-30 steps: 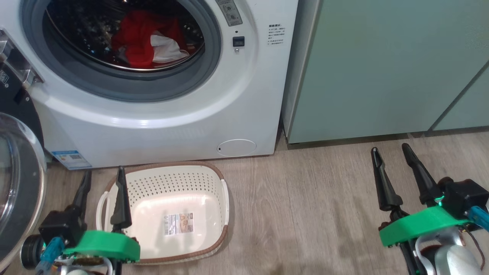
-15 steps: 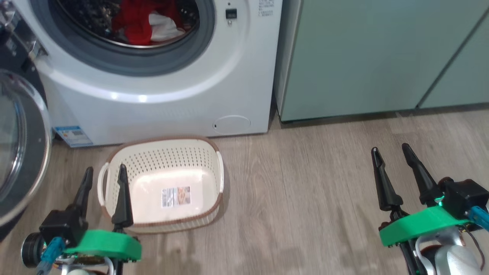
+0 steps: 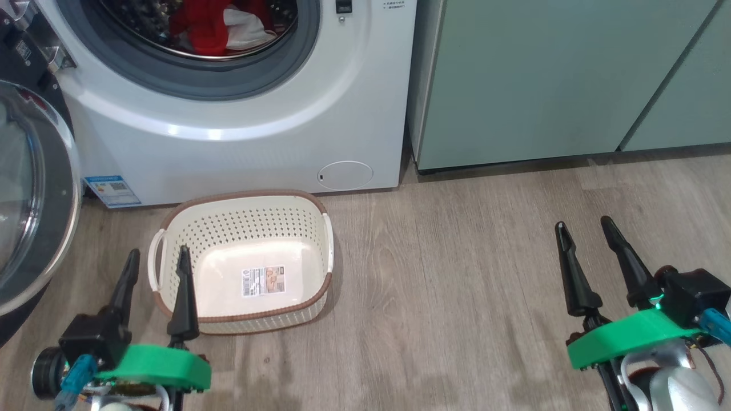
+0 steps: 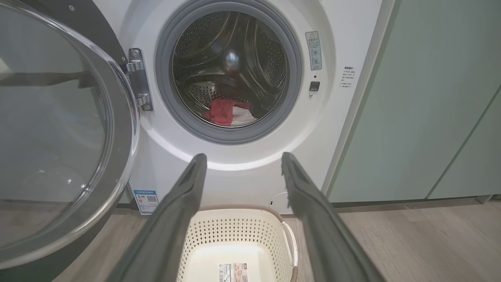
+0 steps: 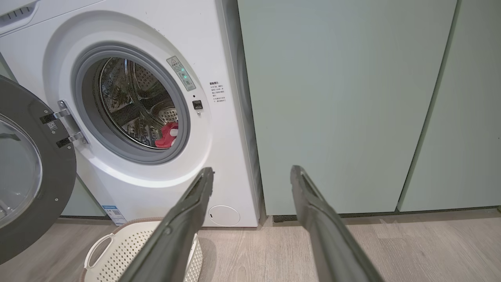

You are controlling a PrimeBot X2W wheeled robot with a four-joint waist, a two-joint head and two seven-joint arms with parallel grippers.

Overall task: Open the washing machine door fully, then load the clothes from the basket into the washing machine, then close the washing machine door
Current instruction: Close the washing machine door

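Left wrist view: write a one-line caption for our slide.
Washing machine door open, red clothes in the drum, basket empty below, jaws apart.

Grey wood-look floor (image 3: 457, 297) w/ the basket (image 3: 251, 228) sitting on it, just in front of the washing machine (image 3: 240, 154); pale green cabinets (image 3: 514, 85) stand right beside the machine
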